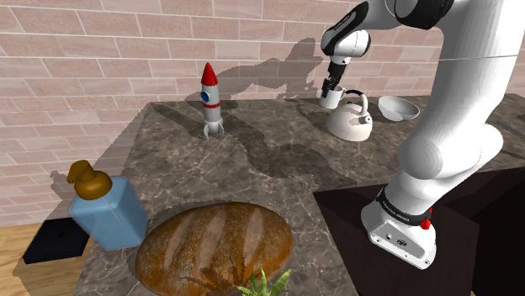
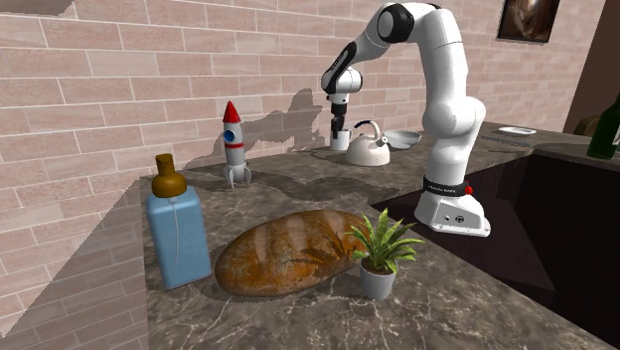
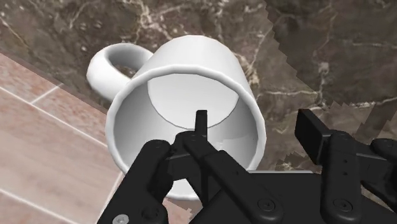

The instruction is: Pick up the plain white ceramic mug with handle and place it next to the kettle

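Observation:
The white mug stands upright on the dark marble counter, its handle turned toward the brick wall. It sits just beside the white kettle on the shoulder view's left; both also show as mug and kettle. My black gripper hangs straight over the mug's rim and is open. One finger is inside the cup and the other outside, with the wall between them untouched. From the side the gripper points down onto the mug.
A white bowl lies behind the kettle. A toy rocket stands farther along the wall. Nearer the camera are a bread loaf, a blue soap bottle and a small potted plant. My stand adjoins the counter.

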`<state>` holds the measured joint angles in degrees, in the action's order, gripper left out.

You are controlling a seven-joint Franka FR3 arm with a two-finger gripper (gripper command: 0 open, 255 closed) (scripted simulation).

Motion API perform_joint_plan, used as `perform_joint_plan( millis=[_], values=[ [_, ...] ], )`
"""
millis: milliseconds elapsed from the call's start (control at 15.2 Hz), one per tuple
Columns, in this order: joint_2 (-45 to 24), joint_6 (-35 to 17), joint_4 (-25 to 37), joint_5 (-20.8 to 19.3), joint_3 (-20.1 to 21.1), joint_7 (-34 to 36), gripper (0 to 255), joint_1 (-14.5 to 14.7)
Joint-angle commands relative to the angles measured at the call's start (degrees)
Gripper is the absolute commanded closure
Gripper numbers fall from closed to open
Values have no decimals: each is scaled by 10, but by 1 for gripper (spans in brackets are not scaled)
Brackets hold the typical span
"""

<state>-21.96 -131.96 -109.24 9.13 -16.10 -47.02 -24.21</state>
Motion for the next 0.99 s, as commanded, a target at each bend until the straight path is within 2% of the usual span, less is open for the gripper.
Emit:
perform_joint_plan(
  millis=[0, 198, 462, 924],
  values=[
    [0, 0, 0, 0, 0, 0, 0, 0],
    [0, 0, 0, 0, 0, 0, 0, 0],
    [42, 59, 19, -18, -8, 11, 0, 5],
    [42, 59, 19, -18, -8, 11, 0, 5]
  ],
)
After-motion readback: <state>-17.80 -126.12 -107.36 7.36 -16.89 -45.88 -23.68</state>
